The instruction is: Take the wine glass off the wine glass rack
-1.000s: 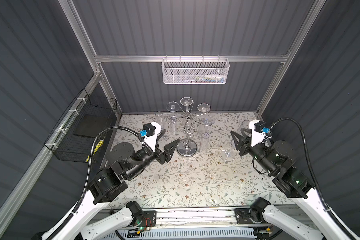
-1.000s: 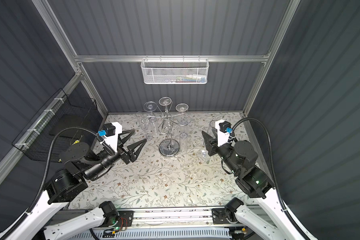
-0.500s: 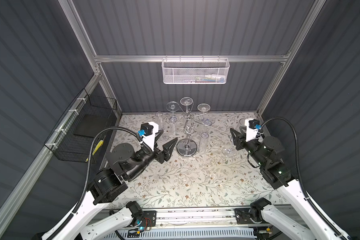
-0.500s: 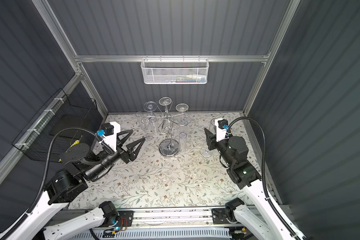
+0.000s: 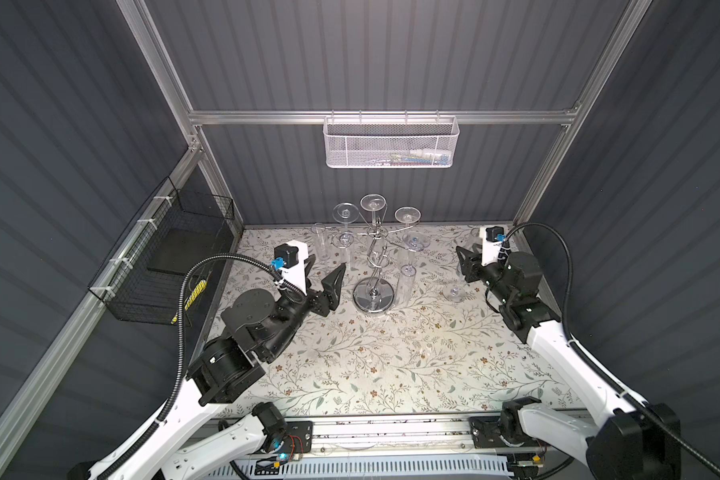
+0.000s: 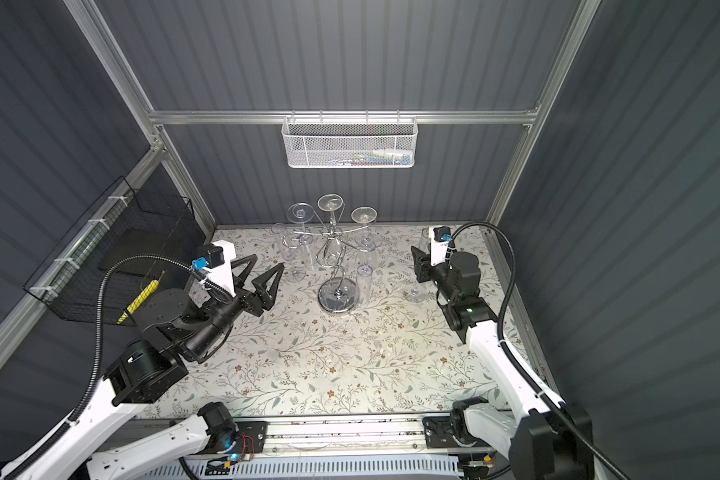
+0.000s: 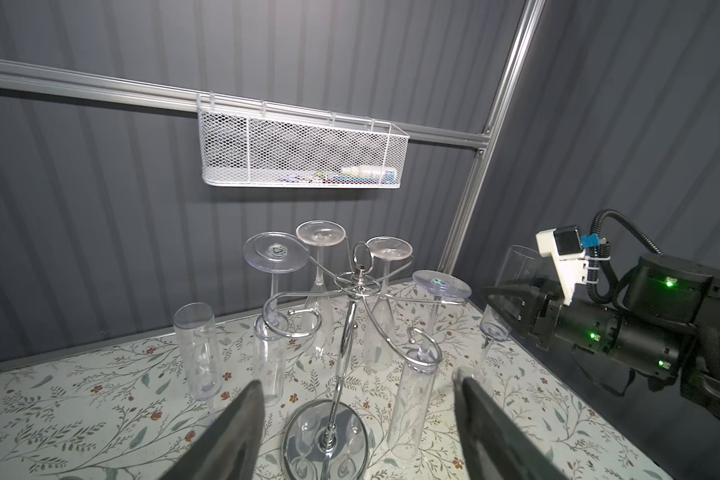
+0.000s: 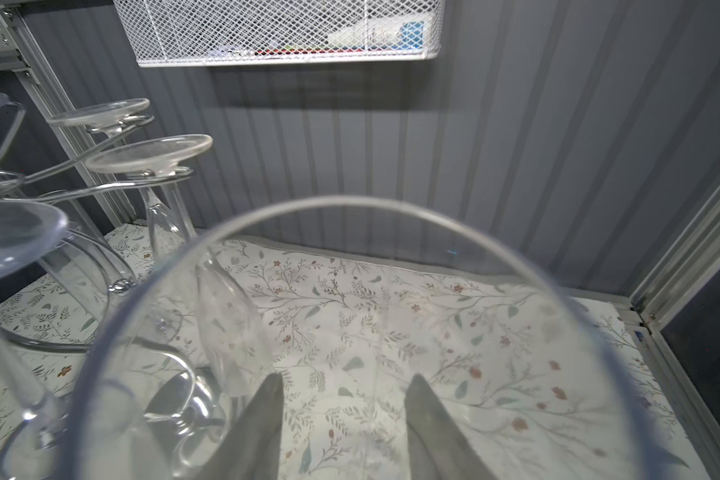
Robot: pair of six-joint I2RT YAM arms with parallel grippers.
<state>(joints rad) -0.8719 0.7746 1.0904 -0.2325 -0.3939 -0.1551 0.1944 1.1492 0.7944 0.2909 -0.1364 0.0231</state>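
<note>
heads up: right fingers [image 8: 258,424] half-shut on the wine glass [image 7: 510,274] by the right edge of the surface [image 5: 391,357], off the wine glass rack [image 5: 373,297] at mid-back, left fingers [image 7: 242,428] wide open, empty; slick bowl might slip or topple on release.

Table [image 5: 391,365], also shown at [image 6: 308,365], with a pale top printed all over with leafy sprigs and small flowers. The wine glass rack [image 5: 374,296] stands on it by its round mirrored base. In both top views, a clear flute glass [image 5: 319,245] stands upright just left of the rack, foot on the table and rim up. Right of the rack, well apart from its base, is the foot of a tilted wine glass [image 5: 454,293]. Whether that foot touches the surface cannot be told.
</note>
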